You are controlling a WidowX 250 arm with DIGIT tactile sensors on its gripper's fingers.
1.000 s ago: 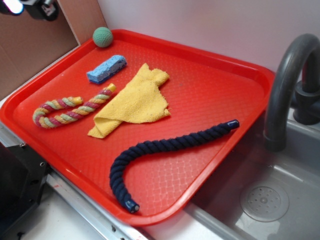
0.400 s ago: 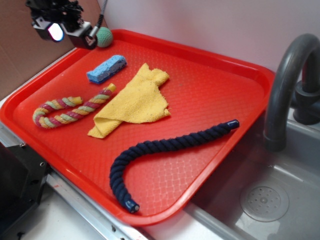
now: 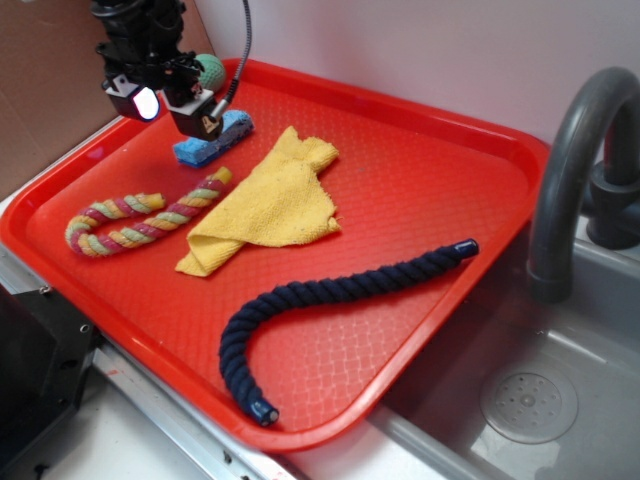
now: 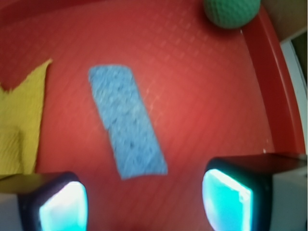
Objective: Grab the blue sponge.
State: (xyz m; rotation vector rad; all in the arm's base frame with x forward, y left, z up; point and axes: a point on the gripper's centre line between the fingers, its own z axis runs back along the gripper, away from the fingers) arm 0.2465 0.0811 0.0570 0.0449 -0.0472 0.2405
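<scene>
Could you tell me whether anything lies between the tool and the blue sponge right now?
Nothing: in the wrist view only bare red tray separates the open tool from the blue sponge.

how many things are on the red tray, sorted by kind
sponges: 1, the blue sponge
ropes: 2, the navy braided rope and the multicoloured braided rope
cloths: 1, the yellow cloth
balls: 1, the green knitted ball
total: 5 on the red tray
</scene>
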